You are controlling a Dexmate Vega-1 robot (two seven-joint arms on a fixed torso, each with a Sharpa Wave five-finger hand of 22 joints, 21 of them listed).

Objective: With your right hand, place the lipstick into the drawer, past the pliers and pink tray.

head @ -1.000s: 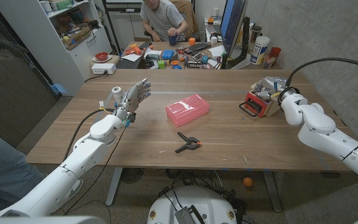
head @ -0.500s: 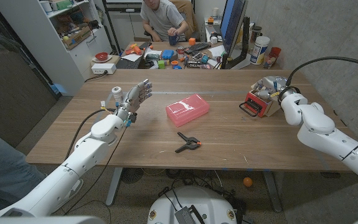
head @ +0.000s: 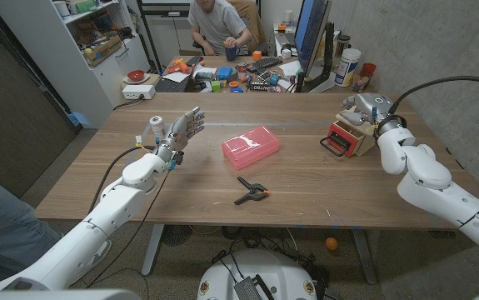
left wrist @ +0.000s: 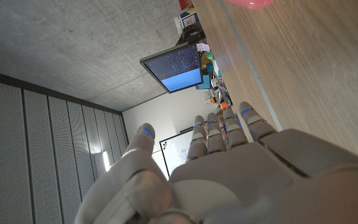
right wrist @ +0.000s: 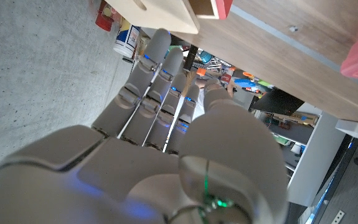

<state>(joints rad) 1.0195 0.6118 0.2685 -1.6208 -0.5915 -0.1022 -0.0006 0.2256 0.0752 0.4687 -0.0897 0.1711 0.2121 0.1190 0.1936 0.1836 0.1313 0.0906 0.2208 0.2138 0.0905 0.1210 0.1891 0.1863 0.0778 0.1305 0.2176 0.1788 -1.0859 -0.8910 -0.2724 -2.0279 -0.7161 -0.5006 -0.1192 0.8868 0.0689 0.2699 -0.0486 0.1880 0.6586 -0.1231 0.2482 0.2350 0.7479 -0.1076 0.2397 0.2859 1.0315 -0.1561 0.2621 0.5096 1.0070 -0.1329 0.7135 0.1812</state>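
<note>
A small red drawer (head: pixel 345 137) with a black handle stands open at the table's right side, with pale items inside; I cannot make out the lipstick among them. My right hand (head: pixel 366 106) hovers just above and behind the drawer, its fingers (right wrist: pixel 157 74) stretched out side by side with nothing seen between them and the thumb. The drawer's pale and red edge (right wrist: pixel 185 12) lies just beyond the fingertips. The pink tray (head: pixel 250 147) sits mid-table, with the black, orange-tipped pliers (head: pixel 252 192) in front of it. My left hand (head: pixel 182 133) is raised at the left, fingers apart, holding nothing.
A small clear bottle (head: pixel 156 126) stands by my left hand. A cluttered desk (head: pixel 239 77) with a monitor (head: pixel 311 33) and a seated person (head: pixel 218 25) lies behind the table. A white can (head: pixel 349 67) stands past the far right corner.
My right hand has lifted from low over the drawer and drawn back a little toward the table's far edge. The left hand, the tray and the pliers have stayed put.
</note>
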